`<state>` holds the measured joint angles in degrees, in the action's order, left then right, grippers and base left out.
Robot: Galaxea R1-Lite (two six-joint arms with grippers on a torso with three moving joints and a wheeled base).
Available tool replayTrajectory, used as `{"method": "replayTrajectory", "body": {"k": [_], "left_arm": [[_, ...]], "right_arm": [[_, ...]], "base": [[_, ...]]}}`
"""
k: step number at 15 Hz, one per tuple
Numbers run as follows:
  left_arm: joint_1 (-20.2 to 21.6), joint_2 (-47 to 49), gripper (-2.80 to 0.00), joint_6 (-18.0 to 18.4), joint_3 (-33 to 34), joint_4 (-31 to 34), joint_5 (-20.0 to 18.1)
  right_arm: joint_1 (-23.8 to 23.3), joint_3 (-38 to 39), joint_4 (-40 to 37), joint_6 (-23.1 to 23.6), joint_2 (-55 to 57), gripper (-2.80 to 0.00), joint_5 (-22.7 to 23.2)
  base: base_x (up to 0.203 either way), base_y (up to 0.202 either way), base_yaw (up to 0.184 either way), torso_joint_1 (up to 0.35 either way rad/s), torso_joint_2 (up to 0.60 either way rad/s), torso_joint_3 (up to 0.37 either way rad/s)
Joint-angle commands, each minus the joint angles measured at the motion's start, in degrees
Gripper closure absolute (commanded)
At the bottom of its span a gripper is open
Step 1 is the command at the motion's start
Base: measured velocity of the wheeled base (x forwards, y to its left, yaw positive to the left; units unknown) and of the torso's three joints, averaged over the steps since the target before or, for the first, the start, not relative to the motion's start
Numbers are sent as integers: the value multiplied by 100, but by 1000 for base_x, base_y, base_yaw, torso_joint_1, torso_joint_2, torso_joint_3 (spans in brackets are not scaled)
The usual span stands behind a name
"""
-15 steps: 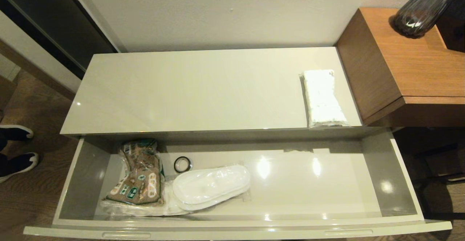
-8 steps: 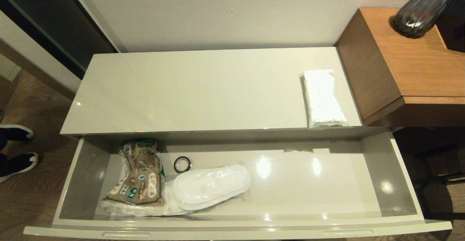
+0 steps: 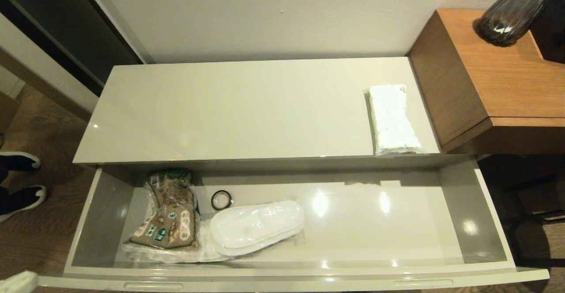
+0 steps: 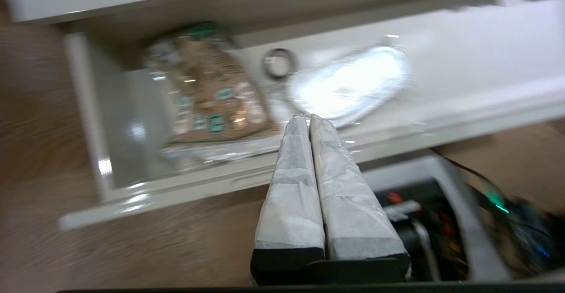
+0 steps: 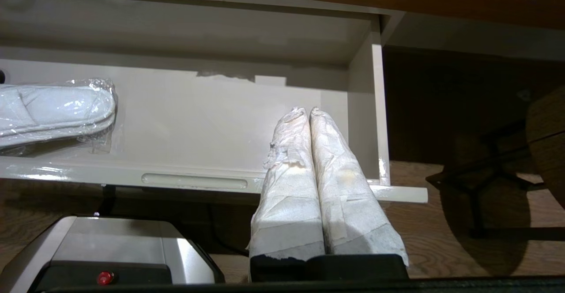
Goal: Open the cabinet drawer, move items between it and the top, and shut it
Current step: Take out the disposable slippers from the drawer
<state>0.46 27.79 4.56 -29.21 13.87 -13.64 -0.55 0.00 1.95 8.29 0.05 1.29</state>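
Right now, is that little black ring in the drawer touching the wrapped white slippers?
Apart. The head view shows bare drawer floor between the black ring and the slippers lying nearer the drawer's front.

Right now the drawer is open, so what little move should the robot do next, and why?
Probably bring the left end effector up over the drawer front and open it above the wrapped slippers. It is shut and hangs in front of the drawer at its left end. The slippers lie inside, partly under a brown packet, while the tissue pack already sits on the top.
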Motion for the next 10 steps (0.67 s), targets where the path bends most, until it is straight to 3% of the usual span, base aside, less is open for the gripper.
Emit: {"method": "replayTrajectory", "body": {"k": [1, 3, 5, 10], "left_arm": [[-1, 717, 0, 21, -195, 8, -297], [-8, 1318, 0, 46, -401, -4, -398], [-92, 1683, 0, 489, -384, -15, -664], [-177, 1872, 0, 1021, -226, 1, -819]], "right_arm": [[2, 9, 7, 11, 13, 0, 11], [2, 9, 5, 6, 13, 0, 3], [-3, 9, 2, 12, 13, 0, 3], [-1, 9, 7, 15, 13, 0, 3]], "base": [[0, 0, 0, 0, 0, 0], [0, 0, 0, 0, 0, 0], [0, 0, 0, 0, 0, 0], [0, 0, 0, 0, 0, 0]]}}
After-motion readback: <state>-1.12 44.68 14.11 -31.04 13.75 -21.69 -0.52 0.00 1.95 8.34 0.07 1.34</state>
